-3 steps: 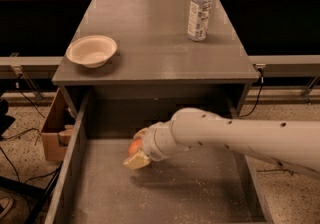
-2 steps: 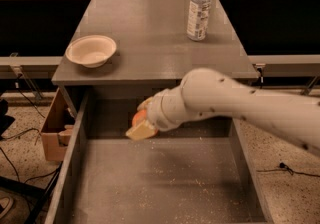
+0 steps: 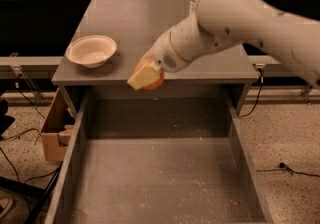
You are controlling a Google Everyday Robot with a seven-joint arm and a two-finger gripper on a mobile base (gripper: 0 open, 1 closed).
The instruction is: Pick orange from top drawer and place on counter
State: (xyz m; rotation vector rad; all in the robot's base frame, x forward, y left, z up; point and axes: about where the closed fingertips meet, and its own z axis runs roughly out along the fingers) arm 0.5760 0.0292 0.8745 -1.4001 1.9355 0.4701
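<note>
The white arm [image 3: 240, 13] reaches in from the upper right and slopes down and leftward across the table [image 3: 135, 23]. Its hand [image 3: 146, 74] hangs at the table's front edge, just above the back of the open top drawer [image 3: 160, 178]. The hand is clamped on the orange [image 3: 156, 84], held in the air. 1 pale finger pad [image 3: 141, 76] covers most of its front, so only slivers of bright, smooth skin show. A bowl [image 3: 91, 50] sits on the table, left of the hand.
</note>
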